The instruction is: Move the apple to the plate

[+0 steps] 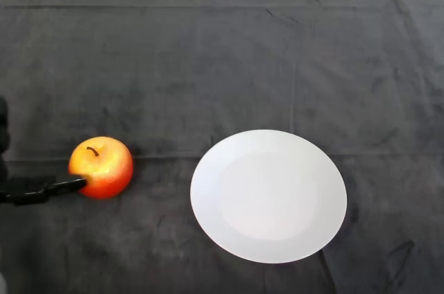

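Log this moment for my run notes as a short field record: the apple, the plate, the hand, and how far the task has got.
apple: red and yellow apple, stem up, on the dark cloth, left of the plate
plate: white plate, nothing on it, apart from the apple
left hand: black left hand at the view's left edge, one finger tip touching the apple's left side; finger state cannot be judged
task status: apple not yet on the plate
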Motion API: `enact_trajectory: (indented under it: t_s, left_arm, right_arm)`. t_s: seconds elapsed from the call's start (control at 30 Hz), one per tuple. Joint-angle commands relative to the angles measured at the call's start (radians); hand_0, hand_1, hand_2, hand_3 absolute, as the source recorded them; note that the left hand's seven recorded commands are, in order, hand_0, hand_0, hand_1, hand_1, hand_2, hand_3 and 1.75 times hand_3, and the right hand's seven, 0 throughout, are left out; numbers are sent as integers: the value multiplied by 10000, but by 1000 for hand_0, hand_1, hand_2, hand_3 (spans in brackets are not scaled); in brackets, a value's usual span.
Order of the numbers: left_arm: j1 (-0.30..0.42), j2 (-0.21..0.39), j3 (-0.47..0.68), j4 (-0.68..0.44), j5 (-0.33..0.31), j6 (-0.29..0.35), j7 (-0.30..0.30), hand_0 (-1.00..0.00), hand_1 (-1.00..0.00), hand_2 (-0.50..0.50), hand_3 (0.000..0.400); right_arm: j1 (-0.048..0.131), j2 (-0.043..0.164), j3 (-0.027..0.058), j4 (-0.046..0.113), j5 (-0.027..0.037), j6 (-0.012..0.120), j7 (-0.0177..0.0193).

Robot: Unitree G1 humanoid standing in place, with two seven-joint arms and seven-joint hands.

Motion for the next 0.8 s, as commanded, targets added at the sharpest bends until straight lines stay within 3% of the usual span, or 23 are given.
enact_trajectory:
  t_s: [0.03, 0.33, 0.8]
  left_arm:
    - [385, -61, -200, -670, 243, 151, 94, 0, 0, 0, 0]
    - [451, -337, -1092, -697, 655, 73, 416, 0, 0, 0, 0]
    - [418, -16, -1957, -41, 975, 232, 182, 0, 0, 0, 0]
  right_arm:
    - [-97, -168, -154, -99, 157, -44, 1]
    - [-86, -156, -155, -127, 163, -44, -14]
    - [-77, -149, -156, -151, 172, -40, -29]
